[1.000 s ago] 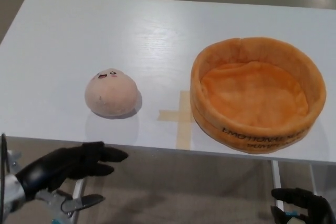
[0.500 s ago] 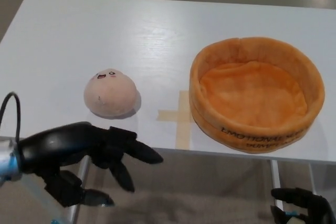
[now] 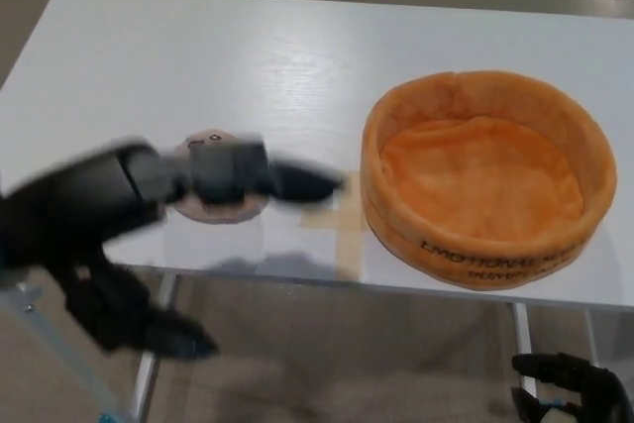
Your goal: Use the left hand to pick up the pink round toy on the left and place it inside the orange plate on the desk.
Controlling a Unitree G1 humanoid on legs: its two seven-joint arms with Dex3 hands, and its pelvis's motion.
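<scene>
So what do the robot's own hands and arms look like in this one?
The left hand is black with thick rounded fingers on a dark forearm, motion-blurred. Only part of the right hand shows at the bottom edge: black, glossy, with a small blue spot.

- Even, soft indoor light, bright on the white worktop [image 3: 198,56].
- Glare spot at the far edge, pale sheen streaking the middle.
- Left robot hand [image 3: 213,177] smeared by motion blur.
- Soft shadow beneath it; orange plate [image 3: 485,245] stays sharp.
</scene>
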